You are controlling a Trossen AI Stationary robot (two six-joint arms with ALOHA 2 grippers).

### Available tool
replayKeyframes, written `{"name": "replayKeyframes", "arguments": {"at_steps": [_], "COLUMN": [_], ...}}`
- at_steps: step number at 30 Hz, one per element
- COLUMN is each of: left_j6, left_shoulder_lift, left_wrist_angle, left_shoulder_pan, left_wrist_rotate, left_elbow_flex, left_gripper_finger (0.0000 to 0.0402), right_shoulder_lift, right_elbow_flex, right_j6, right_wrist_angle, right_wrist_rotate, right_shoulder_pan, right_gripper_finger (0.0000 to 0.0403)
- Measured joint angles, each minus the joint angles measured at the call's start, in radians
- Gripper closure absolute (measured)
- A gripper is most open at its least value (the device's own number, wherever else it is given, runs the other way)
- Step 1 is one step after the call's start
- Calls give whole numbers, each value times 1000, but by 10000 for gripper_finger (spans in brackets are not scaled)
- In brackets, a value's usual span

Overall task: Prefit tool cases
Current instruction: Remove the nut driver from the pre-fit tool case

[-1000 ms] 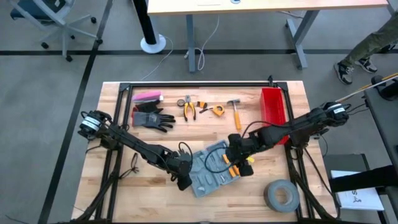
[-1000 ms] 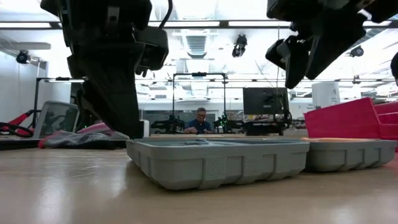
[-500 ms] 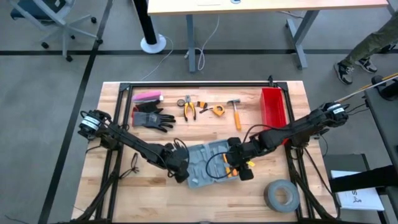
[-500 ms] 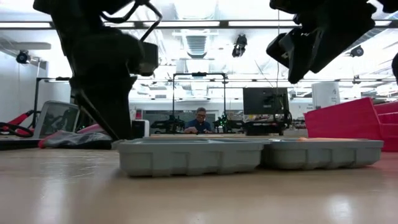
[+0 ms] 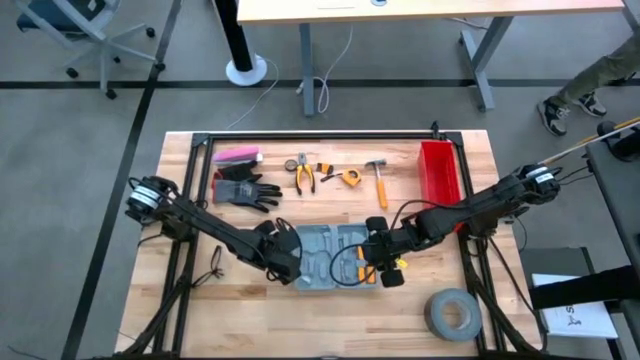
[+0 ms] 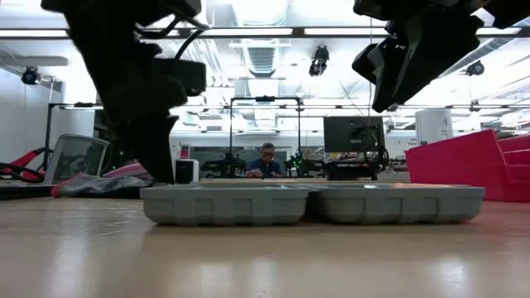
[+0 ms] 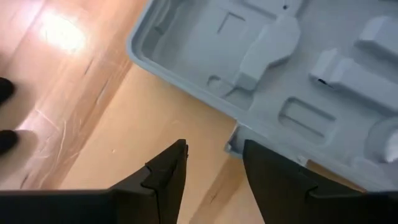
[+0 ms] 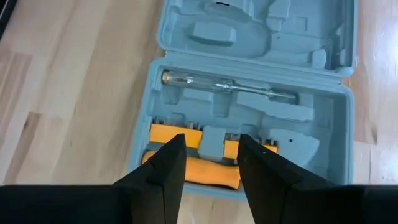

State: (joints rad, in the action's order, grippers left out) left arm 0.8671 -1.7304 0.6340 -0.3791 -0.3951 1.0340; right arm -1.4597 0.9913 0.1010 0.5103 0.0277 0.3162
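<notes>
Both grippers hang over an opened tool case (image 5: 328, 258) lying flat near the centre of the wooden table (image 5: 250, 315). The left gripper (image 7: 212, 163), fingers parted with nothing between them, sits just off the case's rim at its 9 o'clock side, the fingertips over bare wood beside the outer edge. The right gripper (image 8: 208, 152), fingers likewise apart and grasping nothing, hovers above the half of the case at 3 o'clock, over an orange insert (image 8: 198, 160) seated in the moulded slots; a clear-handled screwdriver (image 8: 224, 85) lies in the slot beyond it. From table height, the case (image 6: 310, 204) rests level on the wood, both halves side by side, with the two arms dark above it. Around the case: a roll of grey tape (image 5: 452, 314) at 4 o'clock, a red bin (image 5: 438, 170) at 2 o'clock, and at 12 o'clock a row with hammer (image 5: 378, 180), pliers (image 5: 303, 173), black gloves (image 5: 243, 188) and a pink item (image 5: 237, 155). A person (image 6: 267, 160) sits far behind the table.
</notes>
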Motion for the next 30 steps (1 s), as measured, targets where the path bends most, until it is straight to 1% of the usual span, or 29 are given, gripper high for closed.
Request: {"name": "replayKeyframes", "arguments": {"at_steps": [6,10,15,22,25,28,30], "left_j6": [-31,-61,-65,-42,1,43,56], "left_shoulder_lift": [14,7,-44,-124,-139,-144,-149], "left_wrist_angle": [49,40,25,-6,-6,-6,-7], "left_shoulder_pan": [0,0,0,0,0,1,1], "left_wrist_rotate": [5,5,37,58,58,57,57], "left_elbow_flex": [106,167,219,244,246,242,241], "left_gripper_finger": [237,237,237,237,237,237,237], "right_shoulder_lift": [4,4,-3,-3,-9,-35,-55], "right_elbow_flex": [0,0,0,-5,-5,-6,-4], "right_j6": [-52,-102,-139,-135,-58,69,116], "right_wrist_angle": [-11,-7,19,95,117,136,135], "right_wrist_rotate": [7,57,53,47,17,17,17], "right_shoulder_pan": [-4,-24,-73,-179,-216,-239,-240], "right_gripper_finger": [270,266,269,282,288,294,298]}}
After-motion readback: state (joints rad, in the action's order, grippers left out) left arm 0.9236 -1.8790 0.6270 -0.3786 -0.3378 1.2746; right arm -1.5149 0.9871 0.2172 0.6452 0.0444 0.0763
